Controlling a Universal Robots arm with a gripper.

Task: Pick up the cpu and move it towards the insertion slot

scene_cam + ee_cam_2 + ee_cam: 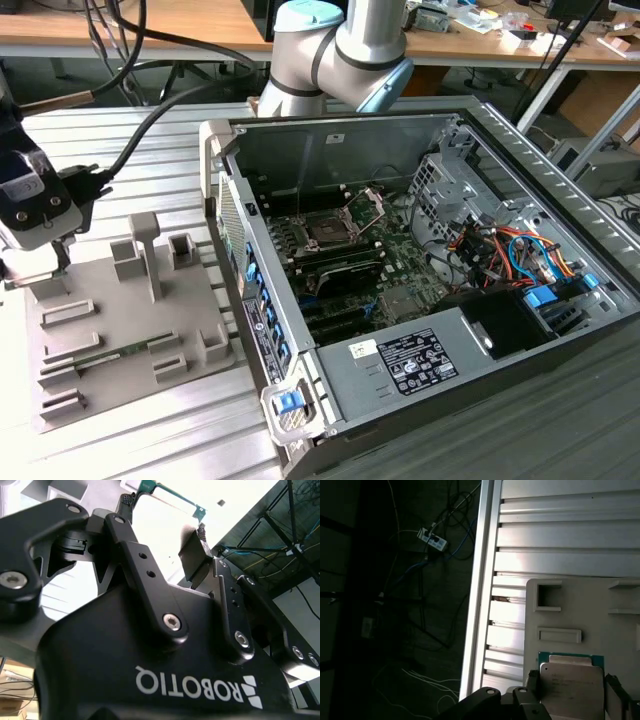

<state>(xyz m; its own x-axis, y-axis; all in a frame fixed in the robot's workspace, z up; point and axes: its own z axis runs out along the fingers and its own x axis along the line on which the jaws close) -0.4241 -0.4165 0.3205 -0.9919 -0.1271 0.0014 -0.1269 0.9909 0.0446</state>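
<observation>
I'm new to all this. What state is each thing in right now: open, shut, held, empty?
gripper, shut on the cpu's two opposite edges.
cpu, gripped flat over the grey tray; it is lifted.
insertion slot, uncovered, looks empty.
load plate, hinged up, open.
computer case, lying on its side, side panel off.

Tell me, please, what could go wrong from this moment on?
1. The hand appears to pinch the cpu only at two edges; it might slip or tilt.
2. Raised blocks on the grey tray stand close; a low sideways move could catch one.
3. The case wall stands between tray and insertion slot; a low path may strike it.
</observation>
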